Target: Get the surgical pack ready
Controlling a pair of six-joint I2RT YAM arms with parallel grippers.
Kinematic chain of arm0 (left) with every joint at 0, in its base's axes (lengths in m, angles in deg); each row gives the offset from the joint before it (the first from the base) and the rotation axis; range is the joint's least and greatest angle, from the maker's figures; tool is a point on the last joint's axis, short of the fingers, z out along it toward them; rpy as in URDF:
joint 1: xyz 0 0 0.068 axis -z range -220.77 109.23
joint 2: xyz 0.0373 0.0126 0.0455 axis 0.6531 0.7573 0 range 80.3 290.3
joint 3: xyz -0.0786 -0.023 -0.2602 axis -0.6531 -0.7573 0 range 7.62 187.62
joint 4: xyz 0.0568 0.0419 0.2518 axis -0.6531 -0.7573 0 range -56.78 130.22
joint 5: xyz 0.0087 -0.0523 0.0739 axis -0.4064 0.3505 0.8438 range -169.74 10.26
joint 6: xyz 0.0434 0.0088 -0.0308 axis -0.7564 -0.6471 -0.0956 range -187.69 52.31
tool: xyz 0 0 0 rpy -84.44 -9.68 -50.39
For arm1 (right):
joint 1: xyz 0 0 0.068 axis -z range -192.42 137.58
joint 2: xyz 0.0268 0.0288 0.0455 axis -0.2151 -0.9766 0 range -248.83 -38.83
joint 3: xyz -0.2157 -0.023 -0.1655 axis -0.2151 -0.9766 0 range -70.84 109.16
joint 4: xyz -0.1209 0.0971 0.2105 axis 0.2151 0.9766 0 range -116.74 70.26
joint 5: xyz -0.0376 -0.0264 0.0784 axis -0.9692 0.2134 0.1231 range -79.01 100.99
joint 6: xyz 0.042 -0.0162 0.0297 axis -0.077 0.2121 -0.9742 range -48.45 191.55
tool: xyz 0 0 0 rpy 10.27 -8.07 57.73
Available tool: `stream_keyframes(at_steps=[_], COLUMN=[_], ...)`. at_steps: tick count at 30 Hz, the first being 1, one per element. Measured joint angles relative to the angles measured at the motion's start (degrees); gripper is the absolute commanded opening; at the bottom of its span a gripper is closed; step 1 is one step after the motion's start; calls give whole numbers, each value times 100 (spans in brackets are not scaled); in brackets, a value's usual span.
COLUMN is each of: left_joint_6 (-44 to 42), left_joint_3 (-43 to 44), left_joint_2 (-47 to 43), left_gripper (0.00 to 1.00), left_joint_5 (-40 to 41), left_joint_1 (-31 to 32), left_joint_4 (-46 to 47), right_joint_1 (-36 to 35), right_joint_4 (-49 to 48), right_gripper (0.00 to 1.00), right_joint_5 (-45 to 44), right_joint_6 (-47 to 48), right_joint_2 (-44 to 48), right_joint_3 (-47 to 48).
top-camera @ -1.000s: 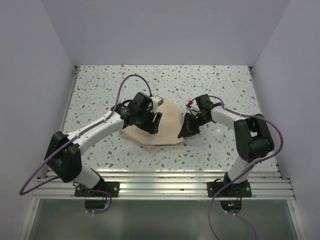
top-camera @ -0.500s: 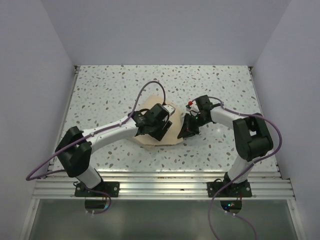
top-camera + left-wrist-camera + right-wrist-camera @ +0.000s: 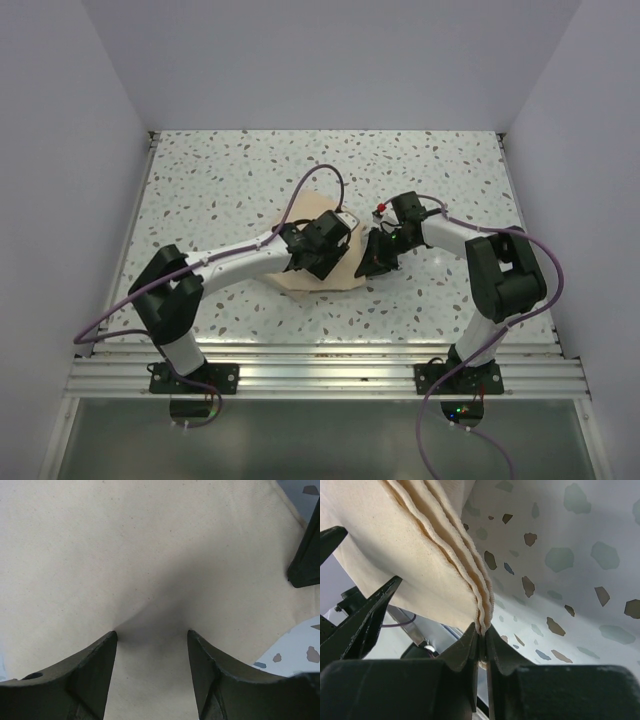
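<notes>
Pinching tan folded cloth bundle [image 3: 395, 545] by its layered edge in clamped right jaws, likely anchoring it under parted, pressing left jaws.

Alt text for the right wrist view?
The right gripper is shut on the edge of the tan cloth, pinching several stacked layers. The speckled table fills the right of the frame.

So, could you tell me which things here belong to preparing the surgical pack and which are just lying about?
Belongs to the job:
cloth, folded in layers
right jaws, shut on its edge
left jaws, open over it

Not part of it:
speckled table
metal rail at the near edge
</notes>
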Motion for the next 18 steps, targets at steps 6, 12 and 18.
stream_keyframes(at_steps=[6, 12, 18], left_joint_6=[-68, -70, -68], left_joint_3=[98, 229, 234], left_joint_2=[251, 321, 321], left_gripper=[60, 62, 60], left_joint_5=[33, -33, -116], left_joint_1=[2, 2, 2], left_joint_4=[22, -17, -20], right_joint_1=[0, 0, 0], right_joint_4=[7, 15, 15], right_gripper=[39, 43, 43], right_joint_5=[-2, -2, 0], right_joint_6=[-59, -70, -72], right_joint_2=[-2, -42, -63], right_joint_3=[0, 0, 0])
